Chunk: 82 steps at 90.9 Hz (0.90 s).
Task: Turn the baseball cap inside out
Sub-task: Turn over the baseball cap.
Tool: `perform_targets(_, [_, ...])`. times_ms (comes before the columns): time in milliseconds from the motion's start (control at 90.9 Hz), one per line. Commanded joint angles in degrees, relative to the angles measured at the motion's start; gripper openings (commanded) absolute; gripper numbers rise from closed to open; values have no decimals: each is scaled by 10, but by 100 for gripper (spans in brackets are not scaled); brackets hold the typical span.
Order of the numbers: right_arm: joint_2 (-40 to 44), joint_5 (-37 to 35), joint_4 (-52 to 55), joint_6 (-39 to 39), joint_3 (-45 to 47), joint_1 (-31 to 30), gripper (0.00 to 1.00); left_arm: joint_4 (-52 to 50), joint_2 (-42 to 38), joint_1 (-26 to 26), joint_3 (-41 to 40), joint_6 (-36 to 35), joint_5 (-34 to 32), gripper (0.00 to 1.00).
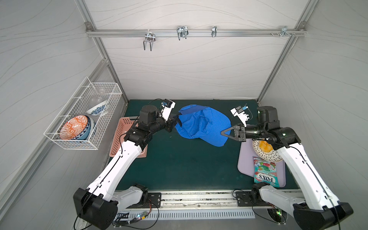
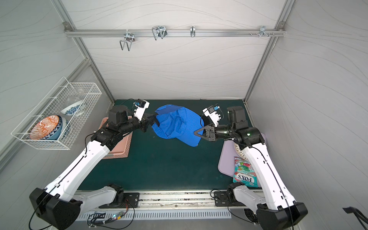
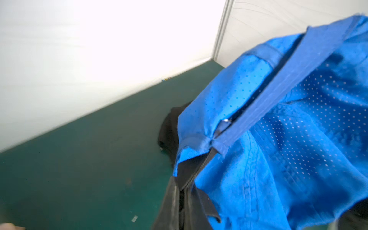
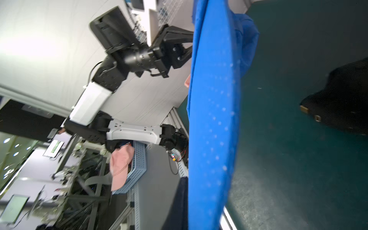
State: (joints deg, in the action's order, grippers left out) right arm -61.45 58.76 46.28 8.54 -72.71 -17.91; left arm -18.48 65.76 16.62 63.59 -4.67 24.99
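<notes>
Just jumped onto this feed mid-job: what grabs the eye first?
The bright blue baseball cap is held over the green mat between the left claw, shut on its rear edge, and the right claw, shut on its brim. Next, the orange patterned bowl in the wire basket on the left wall.

Blue baseball cap (image 1: 203, 125) (image 2: 177, 125) of perforated fabric, at the far middle of the green worktop (image 1: 179, 163). The crown is collapsed into deep folds. A darker blue band (image 1: 191, 109) (image 3: 278, 89) runs along its far rim. The stiff brim (image 1: 219, 137) (image 4: 211, 119) extends rightward.
</notes>
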Motion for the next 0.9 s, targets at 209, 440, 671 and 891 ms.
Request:
perform_targets(209, [-9,53,150,-132,-55,-17,0,-45,35,-82,-19,101,198,56])
perform_targets(440, [-1,-139,46,-27,-4,-17,0,-5,-121,-81,-64,83,100,90])
perform_targets(671, [-8,-201,9,-1,5,-33,0,-23,-196,24,-100,-54,-14,89])
perform_targets(891, [-5,-230,-4,16,10,-71,0,64,-100,198,-73,-152,-198,89])
